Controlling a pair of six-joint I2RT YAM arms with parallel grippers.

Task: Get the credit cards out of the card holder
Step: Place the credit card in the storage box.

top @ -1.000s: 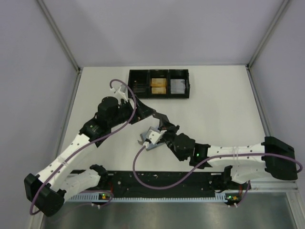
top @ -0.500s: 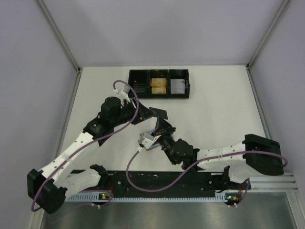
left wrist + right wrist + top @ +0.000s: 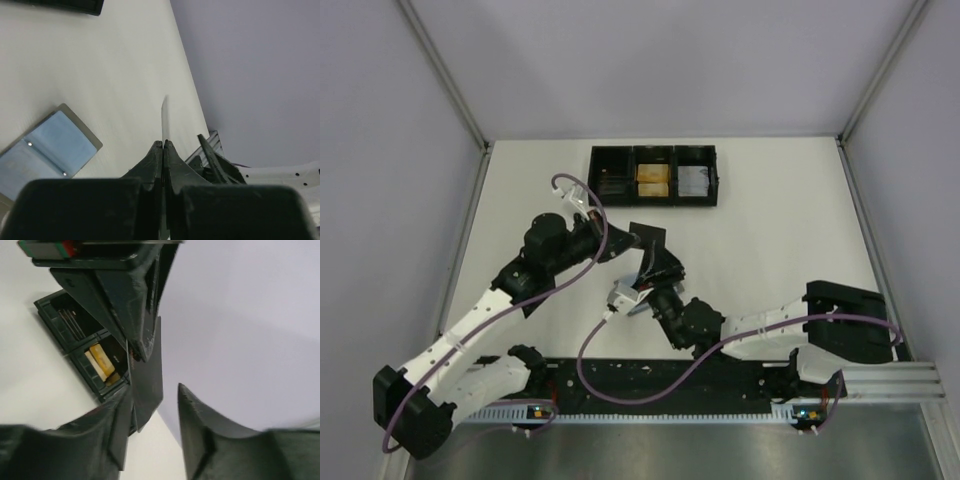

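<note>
The left gripper (image 3: 164,145), fingers closed tight on one credit card (image 3: 164,117), holds it edge-up above the middle of the table (image 3: 125,60), clear of the open card holder (image 3: 50,150) (lying flat, blue inside up), having just taken it from the right gripper (image 3: 155,388), whose fingers are now opening.

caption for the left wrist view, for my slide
Left gripper shut on a card seen edge-on, with the open holder at lower left.
</note>
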